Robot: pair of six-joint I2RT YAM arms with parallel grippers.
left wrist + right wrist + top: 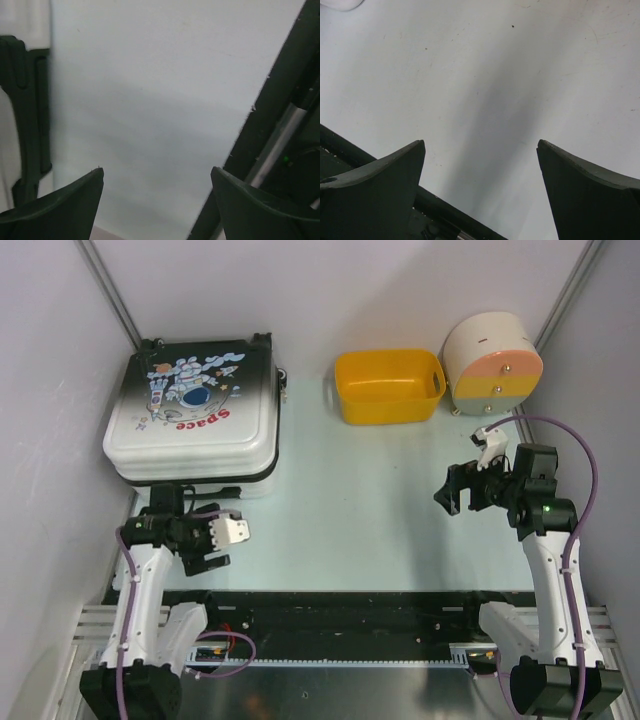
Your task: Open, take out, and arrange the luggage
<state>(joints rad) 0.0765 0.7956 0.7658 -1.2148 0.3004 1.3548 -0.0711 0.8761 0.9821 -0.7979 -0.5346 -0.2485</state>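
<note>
**Both grippers open over the table, luggage closed.** The left gripper (pixel 207 543) (pixel 157 200) hovers over the pale table (pixel 350 510) with its jaws spread wide and nothing between them. Its wrist view shows only bare tabletop in the gap. The right gripper (pixel 455 490) (pixel 480 190) is likewise released, its two dark fingers (pixel 380 185) wide apart over bare tabletop.

The luggage (pixel 195 410) (pixel 22 20) lies flat just beyond the left gripper, on the side away from the arm's base. Its printed "Space" shell faces up and the two halves are shut together, so its contents are hidden. In the left wrist view its white shell and a black fitting appear just to the left of the left finger. Whether gripper and luggage touch cannot be told.

Beyond the right gripper and to its left stands a yellow basket (pixel 385 408), its open top showing its yellow floor. Directly beyond the right gripper, near it but apart, stands a round cream-and-orange drawer box (pixel 492 365), its drawers closed and their contents hidden.
</note>
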